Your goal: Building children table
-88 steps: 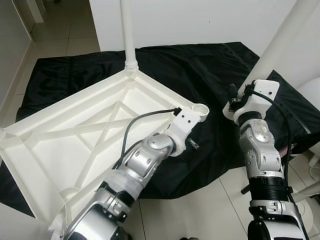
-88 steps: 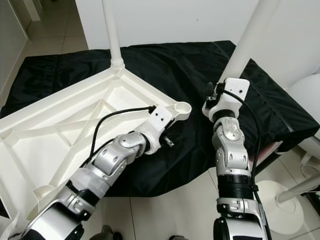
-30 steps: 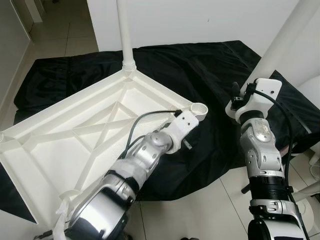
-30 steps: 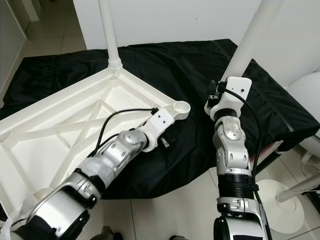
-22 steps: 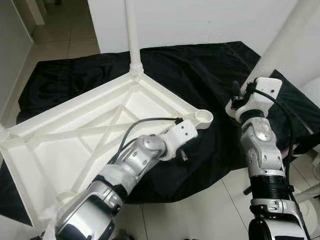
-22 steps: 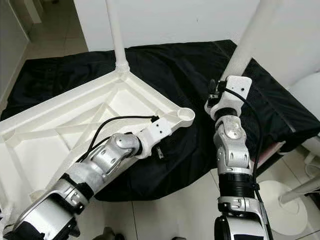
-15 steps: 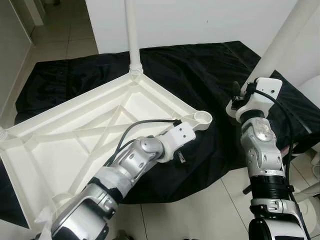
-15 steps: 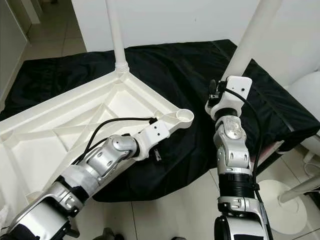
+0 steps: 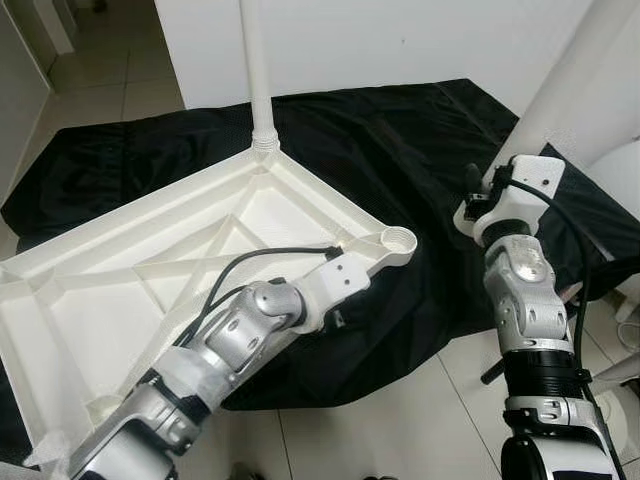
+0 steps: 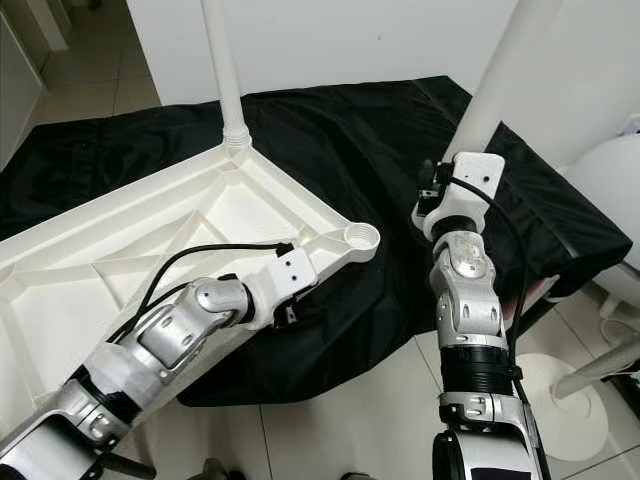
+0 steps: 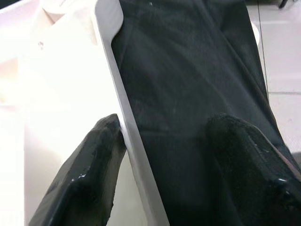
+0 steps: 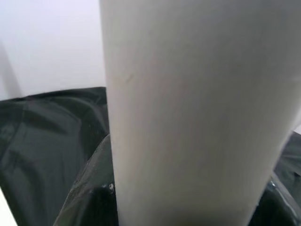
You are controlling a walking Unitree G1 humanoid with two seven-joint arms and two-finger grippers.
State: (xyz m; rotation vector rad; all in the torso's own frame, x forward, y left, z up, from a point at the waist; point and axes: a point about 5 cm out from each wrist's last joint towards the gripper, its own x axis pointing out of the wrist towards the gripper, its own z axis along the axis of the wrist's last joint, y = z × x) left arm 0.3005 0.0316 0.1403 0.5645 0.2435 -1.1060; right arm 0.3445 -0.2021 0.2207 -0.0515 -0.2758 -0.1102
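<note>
Upside down on a black cloth point(image 9: 400, 150), the white plastic table top point(image 9: 130, 290) shows its ribbed underside, with crossed stiffening ribs and a raised rim all round. It lies on the robot's left, tilted across the cloth, with one corner reaching toward the middle of the scene. That near corner ends in a round open socket point(image 9: 400, 241). At the far corner one white table leg point(image 9: 253, 60) already stands upright in its collar.

Just short of the open socket, the left gripper point(image 11: 164, 155) straddles the rim: in the left wrist view one black finger point(image 11: 89, 174) rests against the inner face of the white edge and the other sits over the cloth on the outer side, spread apart and not clamped on the rim. The left wrist block point(image 9: 340, 280) sits directly on the edge.

A second white leg point(image 10: 500, 70), a smooth round tube, is held by the right gripper point(image 12: 188, 197), whose glossy black fingers are closed around it on both sides. It slants up and to the right, well apart from the open socket, above the cloth's right part.

So two legs are visible, one fitted and one in hand. The cloth is shiny and creased, spread over a raised table on a pale tiled floor point(image 9: 400, 420) before a white wall point(image 9: 400, 40).
</note>
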